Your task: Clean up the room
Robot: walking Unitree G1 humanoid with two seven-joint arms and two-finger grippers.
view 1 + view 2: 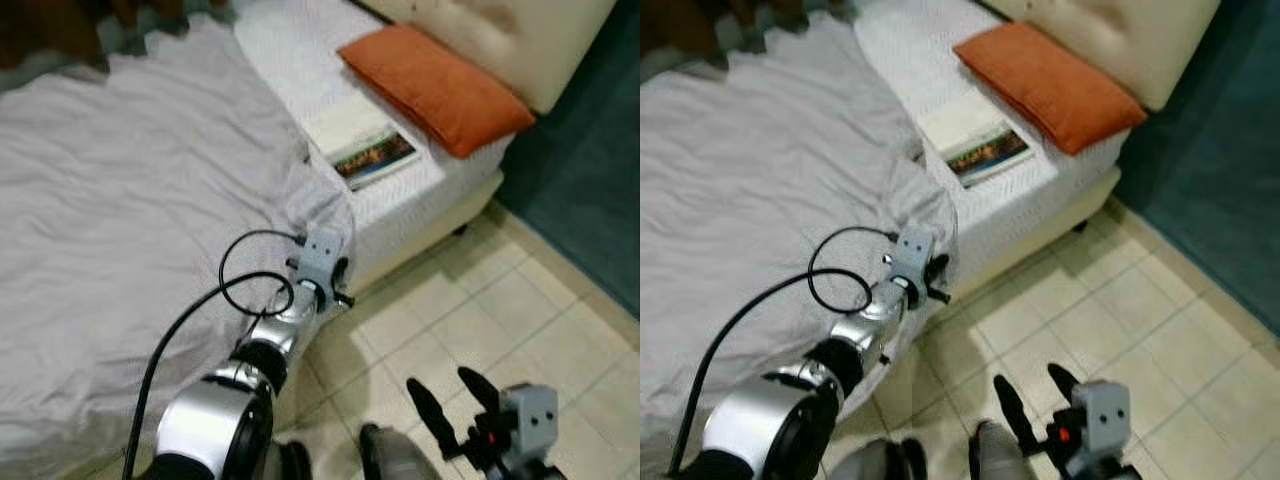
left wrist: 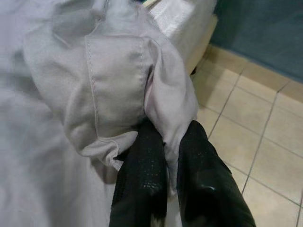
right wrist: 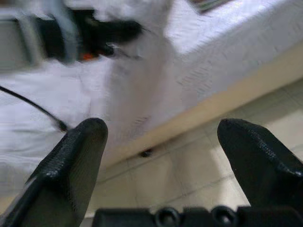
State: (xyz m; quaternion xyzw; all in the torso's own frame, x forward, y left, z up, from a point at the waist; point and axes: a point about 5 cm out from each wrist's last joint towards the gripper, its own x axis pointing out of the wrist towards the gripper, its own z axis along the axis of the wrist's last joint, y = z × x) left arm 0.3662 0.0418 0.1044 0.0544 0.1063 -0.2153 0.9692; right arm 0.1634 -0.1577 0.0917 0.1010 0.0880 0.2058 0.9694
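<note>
A crumpled grey sheet (image 1: 130, 200) covers most of the bed. Its corner hangs over the bed's side by the white mattress (image 1: 400, 205). My left gripper (image 2: 164, 144) is shut on a fold of that corner, and the cloth bunches over its black fingers (image 2: 144, 165). From the head views the left arm reaches up to the bed edge (image 1: 335, 282). My right gripper (image 1: 443, 382) hovers low over the tiled floor beside the bed. It is open and holds nothing between its fingers (image 3: 80, 151).
An orange pillow (image 1: 435, 85) lies at the head of the bed against a cream headboard (image 1: 520, 40). A book with a picture cover (image 1: 375, 158) rests on the mattress beside it. Beige floor tiles (image 1: 520, 300) run along the bed; a teal wall (image 1: 590, 170) stands beyond.
</note>
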